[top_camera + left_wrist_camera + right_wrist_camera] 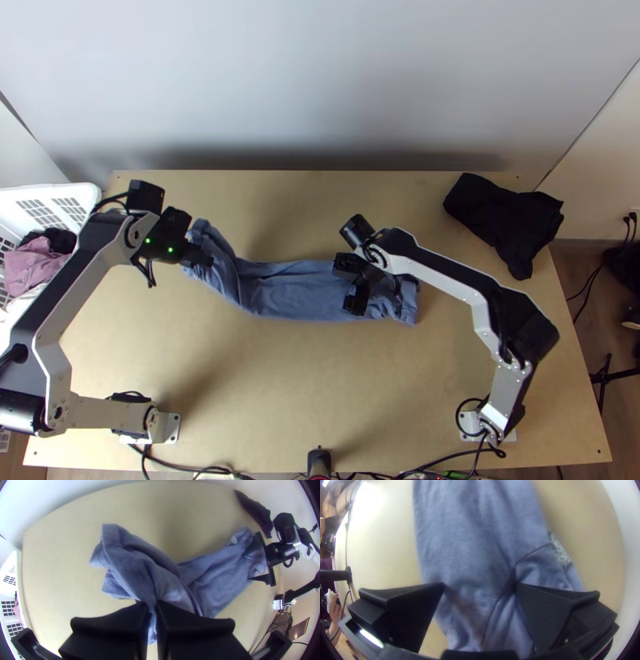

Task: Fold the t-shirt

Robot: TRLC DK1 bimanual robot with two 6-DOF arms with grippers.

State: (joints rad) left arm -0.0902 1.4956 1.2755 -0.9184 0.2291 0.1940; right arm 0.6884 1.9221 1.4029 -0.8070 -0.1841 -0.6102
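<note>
Basket (48, 192): white, loaded with pink and dark laundry, beside the left edge of the table (320, 384) in the top view.

Left gripper (152, 604): closed on a gathered pinch of the T-shirt (288, 292) near its left end. So narrow a hold could skew the layers if pulled sideways, or let one slip out.

T-shirt: blue, in a long, narrow strip that runs from one gripper to the other, its right part on the table and its left end held up, crumpled into loose folds. Those folds could set as lumps if the next fold, likely end over end, comes before they are smoothed.

Right gripper (480, 585): fingers wide apart over the strip's right end, gripping nothing. An unpinned end could slide with any tug from the left; closing too high could catch only the top layer.

Black cloth (504, 224): bunched near the far right corner, well apart from the work.
</note>
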